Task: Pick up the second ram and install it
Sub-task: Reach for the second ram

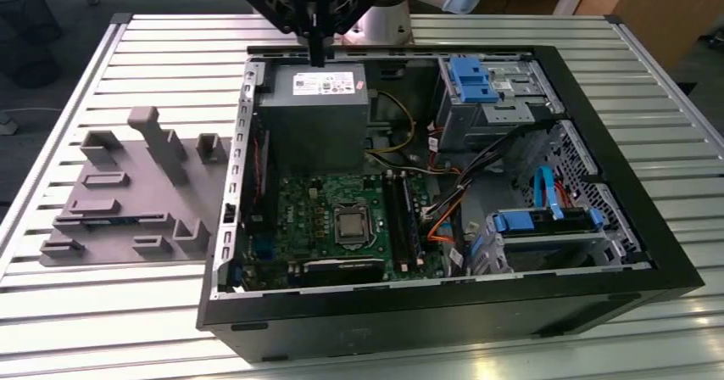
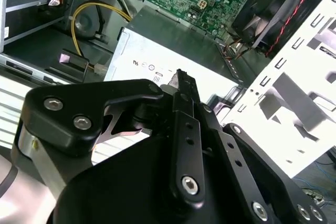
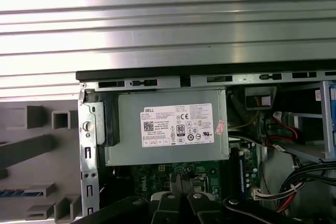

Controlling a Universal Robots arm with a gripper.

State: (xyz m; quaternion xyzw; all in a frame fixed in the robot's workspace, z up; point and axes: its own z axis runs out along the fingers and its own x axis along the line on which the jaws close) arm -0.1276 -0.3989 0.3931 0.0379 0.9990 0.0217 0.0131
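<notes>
The second ram [image 1: 111, 220] is a thin dark green-blue strip lying in a slot of the grey moulded holder [image 1: 125, 176], on the table at the exterior view's left of the open computer case. It also shows in the first wrist view as a blue-green strip [image 3: 13, 193] in the holder [image 3: 31, 150]. My gripper [image 1: 318, 56] hangs above the rear edge of the grey power supply [image 1: 311, 100], well away from the ram. Its thin black fingers [image 2: 182, 80] are shut with nothing between them, and the gripper [image 3: 178, 182] points down over the case.
The open black case [image 1: 633, 227] holds a green motherboard [image 1: 328, 210] with long black slots [image 1: 398, 219], orange and black cables [image 1: 453, 202] and blue-tabbed drive bays [image 1: 543, 223]. The ribbed metal table [image 1: 114, 312] surrounds it. The arm's base [image 1: 379, 24] stands behind the case.
</notes>
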